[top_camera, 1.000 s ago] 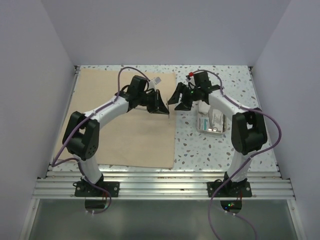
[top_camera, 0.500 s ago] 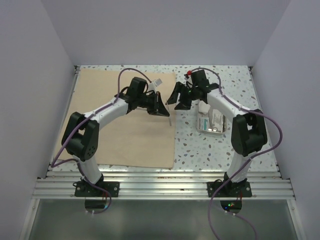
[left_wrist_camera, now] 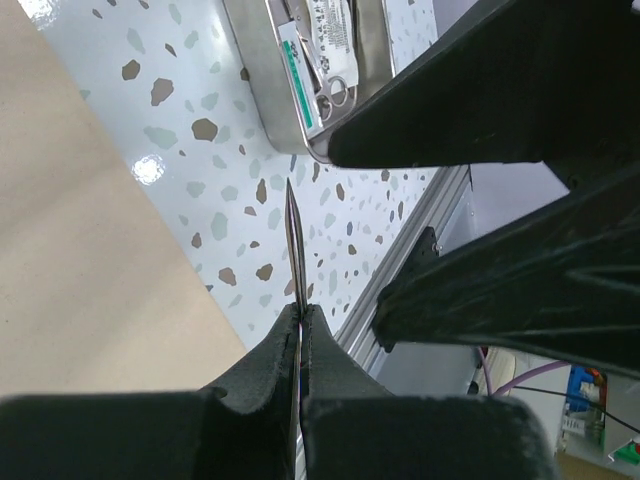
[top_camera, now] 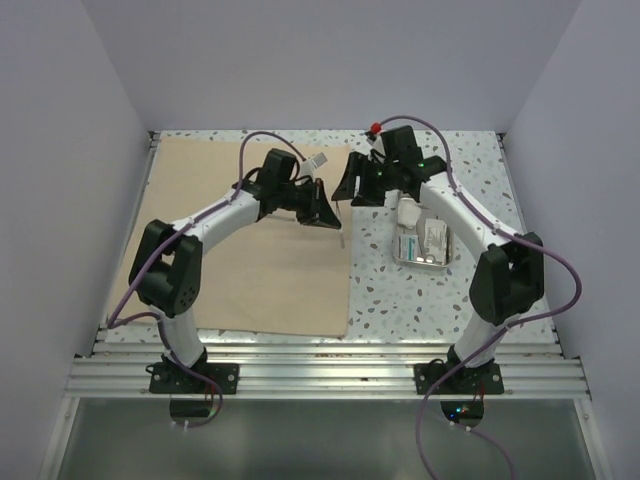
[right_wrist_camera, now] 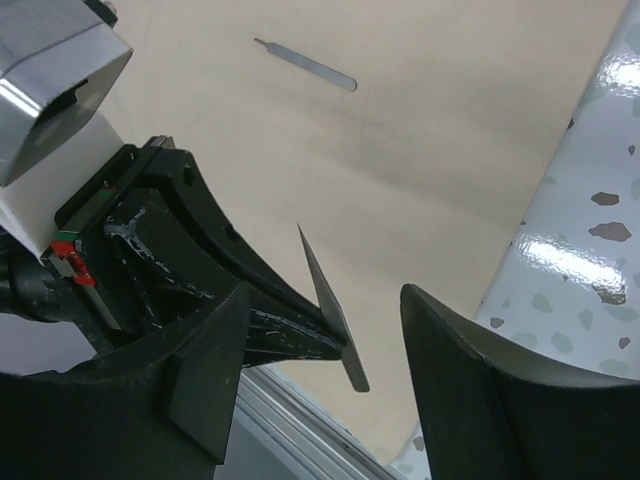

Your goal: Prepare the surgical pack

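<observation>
While your left gripper [top_camera: 322, 213] pinches the thin steel instrument [left_wrist_camera: 292, 230], long axis pointing down over the tan cloth's [top_camera: 250, 270] right edge, the right gripper [top_camera: 350, 190] waits spread just right; steel tray [top_camera: 397, 252] farther right.

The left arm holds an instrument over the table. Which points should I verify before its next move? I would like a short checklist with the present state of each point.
1. Left pincer shut on the thin steel instrument: ok.
2. Right pincer open and not touching that instrument: ok.
3. Held instrument fully above the tan cloth: cannot tell; it hangs near the cloth's right edge.
4. Cloth lying flat, no folds: ok.
5. Other instrument on the cloth lies apart from the held one: ok.
</observation>
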`<state>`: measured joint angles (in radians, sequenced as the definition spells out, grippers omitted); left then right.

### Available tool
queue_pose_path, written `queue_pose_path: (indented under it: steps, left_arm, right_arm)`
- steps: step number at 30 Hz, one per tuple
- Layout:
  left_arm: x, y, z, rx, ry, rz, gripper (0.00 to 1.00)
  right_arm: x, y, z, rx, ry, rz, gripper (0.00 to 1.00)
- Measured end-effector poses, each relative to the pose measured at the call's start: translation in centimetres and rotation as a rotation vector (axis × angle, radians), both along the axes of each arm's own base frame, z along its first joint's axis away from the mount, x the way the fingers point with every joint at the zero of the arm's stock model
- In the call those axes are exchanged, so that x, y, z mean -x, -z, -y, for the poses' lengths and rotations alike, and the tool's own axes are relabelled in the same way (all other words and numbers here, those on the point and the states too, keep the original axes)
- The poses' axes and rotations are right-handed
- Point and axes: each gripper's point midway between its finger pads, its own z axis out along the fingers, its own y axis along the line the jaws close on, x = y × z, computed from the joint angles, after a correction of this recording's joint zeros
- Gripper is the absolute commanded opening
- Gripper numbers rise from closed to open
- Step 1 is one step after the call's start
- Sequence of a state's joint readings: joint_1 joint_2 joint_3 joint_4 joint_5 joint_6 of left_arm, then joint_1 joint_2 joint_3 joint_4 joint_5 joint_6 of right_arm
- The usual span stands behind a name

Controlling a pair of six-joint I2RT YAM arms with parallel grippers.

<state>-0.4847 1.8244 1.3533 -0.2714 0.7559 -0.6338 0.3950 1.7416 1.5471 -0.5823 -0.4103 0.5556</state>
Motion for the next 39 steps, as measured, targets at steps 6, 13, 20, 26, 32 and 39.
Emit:
queue_pose_path:
  steps: [6,13,20,26,32,39]
  left_arm:
    - [-0.2,-0.8,0.2,0.015,0.008,0.011,0.0]
    - [-0.1,-0.7,0.3,0.017,0.013,0.004,0.0]
    - [-2.3,-0.9,-0.8,0.029,-0.072,-0.002,0.52]
    - [-11.4,0.2,-5.2,-0.132,-0.404,-0.006,0.55]
    - [-18.9,3.0,-8.7,-0.35,-0.728,-0.074,0.54]
    - [-18.9,7.9,-11.4,-0.503,-0.929,-0.232,0.57]
  right_arm:
    - [0.5,1.3,-1.1,0.01,-0.028,-0.028,0.54]
    - [0.5,3.2,-1.6,0.003,-0.053,-0.082,0.01]
    - [0.0,4.3,1.0,0.08,-0.028,-0.088,0.0]
    - [-2.2,6.4,11.1,0.314,0.155,-0.114,0.0]
    - [-2.1,7.1,20.4,0.614,0.289,-0.142,0.0]
    - [-1.1,7.4,21.8,0.727,0.261,-0.154,0.0]
